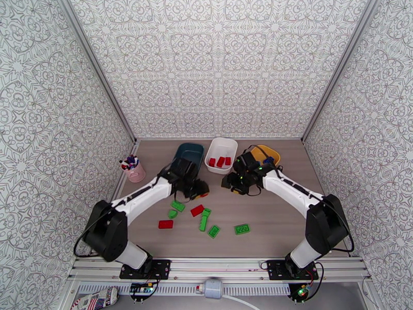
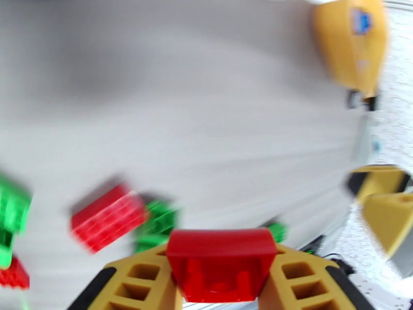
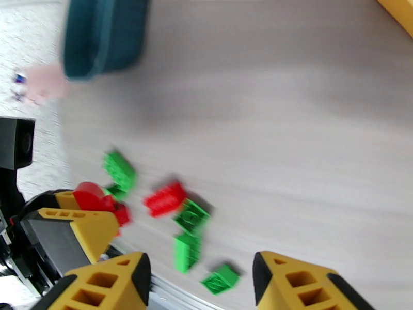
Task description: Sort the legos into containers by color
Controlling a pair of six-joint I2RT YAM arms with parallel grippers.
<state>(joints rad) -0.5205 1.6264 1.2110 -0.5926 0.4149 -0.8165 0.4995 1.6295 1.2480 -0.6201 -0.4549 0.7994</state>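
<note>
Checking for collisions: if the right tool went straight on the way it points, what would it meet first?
Probably the small green studded plastic brick lying on the pale wooden table, just ahead of the open right tool; depth is unclear in this blurred view.

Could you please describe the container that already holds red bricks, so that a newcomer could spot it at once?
At the far edge of the wooden table, three shallow trays sit in a row by the back wall. Take the middle one, between the dark teal tray and the yellow tray. It is the only white tray, and three red bricks lie along its near side.
</note>
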